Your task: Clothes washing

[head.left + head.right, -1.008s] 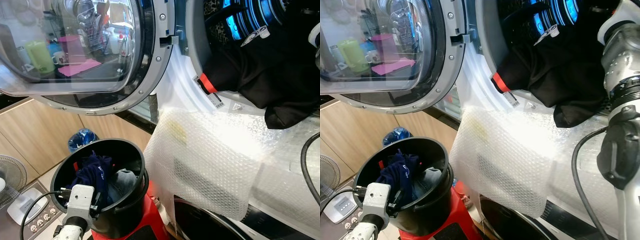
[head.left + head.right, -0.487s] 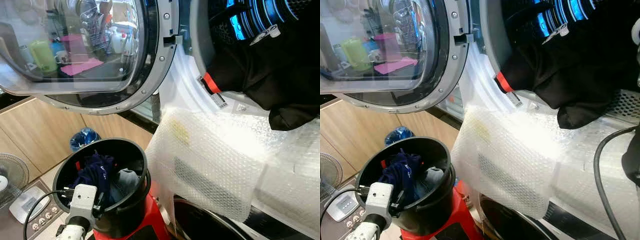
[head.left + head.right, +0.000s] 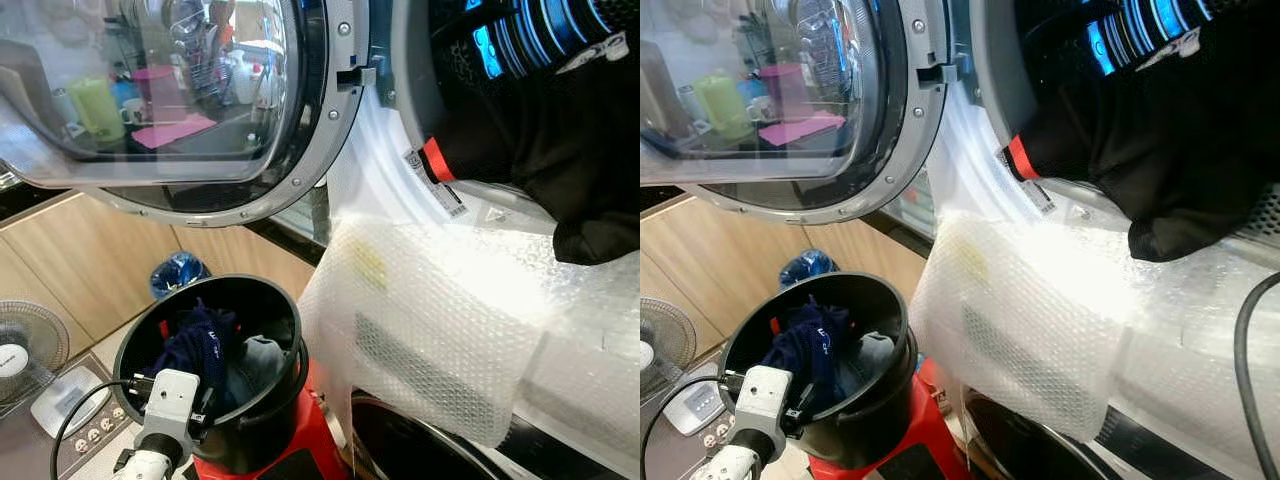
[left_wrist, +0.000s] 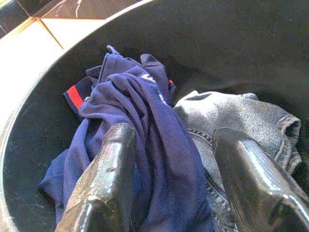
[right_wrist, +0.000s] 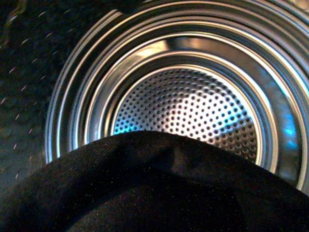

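Down low, the left claw (image 4: 169,169) is spread wide over a blue shirt (image 4: 140,145) and grey jeans (image 4: 236,121) inside the black bucket (image 3: 285,400). I cannot tell how the right claw is. Black cloth (image 3: 560,150) hangs from the washer drum (image 5: 188,111).

Strong daylight falls on the bubble wrap (image 3: 430,320) at about 4 o'clock in the head views and blows it out to near white, with detail lost at its brightest patch. The round glass door (image 3: 150,90) at 10 o'clock carries sharp reflections and a pale haze. The black garment (image 3: 1170,150) at 2 o'clock reads as a flat dark mass beside blue glints. The head views are crisp, with slight bending at the edges. The left wrist view is well lit, though the near fingers (image 4: 106,183) blur and shine. The drum (image 5: 193,111) gleams in a dim right wrist view.
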`<state>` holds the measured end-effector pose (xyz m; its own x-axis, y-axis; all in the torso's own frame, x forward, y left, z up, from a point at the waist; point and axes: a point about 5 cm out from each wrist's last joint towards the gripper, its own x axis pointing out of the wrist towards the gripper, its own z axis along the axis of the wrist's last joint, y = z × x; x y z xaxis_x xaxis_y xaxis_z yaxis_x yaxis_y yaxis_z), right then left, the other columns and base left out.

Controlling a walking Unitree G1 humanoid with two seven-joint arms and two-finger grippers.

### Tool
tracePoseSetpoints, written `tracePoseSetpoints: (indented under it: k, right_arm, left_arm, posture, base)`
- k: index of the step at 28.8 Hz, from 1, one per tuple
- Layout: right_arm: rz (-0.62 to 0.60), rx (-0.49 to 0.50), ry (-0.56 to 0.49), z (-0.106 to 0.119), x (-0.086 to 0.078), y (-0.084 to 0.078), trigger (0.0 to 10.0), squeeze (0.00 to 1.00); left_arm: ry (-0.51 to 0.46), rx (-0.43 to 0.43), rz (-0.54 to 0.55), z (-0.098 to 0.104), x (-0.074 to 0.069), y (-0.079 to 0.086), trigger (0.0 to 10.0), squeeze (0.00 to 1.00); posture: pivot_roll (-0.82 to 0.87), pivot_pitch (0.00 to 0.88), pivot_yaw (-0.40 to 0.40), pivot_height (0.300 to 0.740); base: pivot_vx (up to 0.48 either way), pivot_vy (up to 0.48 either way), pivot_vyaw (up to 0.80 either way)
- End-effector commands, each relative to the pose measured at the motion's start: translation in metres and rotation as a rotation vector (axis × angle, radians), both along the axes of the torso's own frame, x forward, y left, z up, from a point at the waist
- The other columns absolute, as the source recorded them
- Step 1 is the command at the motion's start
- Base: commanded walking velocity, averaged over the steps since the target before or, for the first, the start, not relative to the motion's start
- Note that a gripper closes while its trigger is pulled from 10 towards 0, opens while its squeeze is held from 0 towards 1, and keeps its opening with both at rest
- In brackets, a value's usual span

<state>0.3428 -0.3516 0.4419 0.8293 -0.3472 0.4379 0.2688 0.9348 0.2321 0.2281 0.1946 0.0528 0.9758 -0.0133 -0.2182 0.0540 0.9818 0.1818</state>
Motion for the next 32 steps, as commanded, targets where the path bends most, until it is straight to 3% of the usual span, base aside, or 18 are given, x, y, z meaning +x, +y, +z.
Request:
tracePoseSetpoints:
  k: [1, 3, 6, 9, 13, 15, 18, 23, 27, 32]
  right_arm:
    - [0.027, -0.055, 0.040, -0.005, 0.005, 0.006, 10.0, 1.00]
    - [0.067, -0.121, 0.102, -0.020, 0.014, 0.015, 10.0, 1.00]
    - [0.088, -0.144, 0.119, -0.027, 0.019, 0.021, 10.0, 1.00]
    - [0.187, -0.257, 0.149, -0.039, 0.028, 0.043, 10.0, 1.00]
    - [0.225, -0.326, 0.152, -0.042, 0.029, 0.057, 10.0, 1.00]
    - [0.264, -0.361, 0.138, -0.038, 0.026, 0.072, 10.0, 1.00]
    - [0.279, -0.410, 0.123, -0.033, 0.021, 0.080, 10.0, 1.00]
    - [0.295, -0.592, 0.114, -0.011, 0.000, 0.103, 10.0, 1.00]
    - [0.266, -0.632, 0.153, -0.009, -0.009, 0.105, 10.0, 1.00]
    - [0.043, -0.766, 0.257, -0.010, -0.027, 0.086, 10.0, 1.00]
  left_arm:
    - [0.060, 0.021, -0.009, -0.009, -0.006, 0.001, 10.0, 0.00]
    - [0.061, 0.021, -0.013, -0.009, -0.005, 0.001, 10.0, 0.00]
    - [0.062, 0.022, -0.016, -0.009, -0.005, 0.001, 10.0, 0.00]
    - [0.062, 0.021, -0.017, -0.009, -0.005, 0.000, 10.0, 0.00]
    - [0.061, 0.018, -0.015, -0.009, -0.005, -0.001, 10.0, 0.00]
    - [0.061, 0.013, -0.016, -0.010, -0.005, -0.004, 10.0, 0.00]
    - [0.060, 0.011, -0.016, -0.010, -0.005, -0.005, 10.0, 0.00]
    - [0.062, 0.000, -0.010, -0.013, -0.006, -0.009, 10.0, 0.00]
    - [0.068, -0.008, -0.011, -0.015, -0.007, -0.012, 10.0, 0.00]
    - [0.068, -0.012, -0.009, -0.017, -0.007, -0.016, 10.0, 0.00]
  posture:
    - [0.01, 0.066, 0.123, 0.740]
    - [0.01, 0.064, 0.124, 0.740]
    - [0.01, 0.061, 0.121, 0.740]
    - [0.01, 0.058, 0.120, 0.740]
    - [0.00, 0.057, 0.113, 0.740]
    - [0.00, 0.059, 0.105, 0.740]
    - [0.00, 0.059, 0.103, 0.740]
    - [-0.03, 0.069, 0.086, 0.740]
    - [-0.04, 0.074, 0.079, 0.740]
    - [-0.06, 0.083, 0.056, 0.740]
  base:
    - [0.000, 0.000, 0.00]
    - [0.000, 0.000, 0.00]
    - [0.000, 0.000, 0.00]
    - [0.000, 0.000, 0.00]
    - [0.000, 0.000, 0.00]
    - [0.000, 0.000, 0.00]
    - [0.000, 0.000, 0.00]
    - [0.000, 0.000, 0.00]
    - [0.000, 0.000, 0.00]
    - [0.000, 0.000, 0.00]
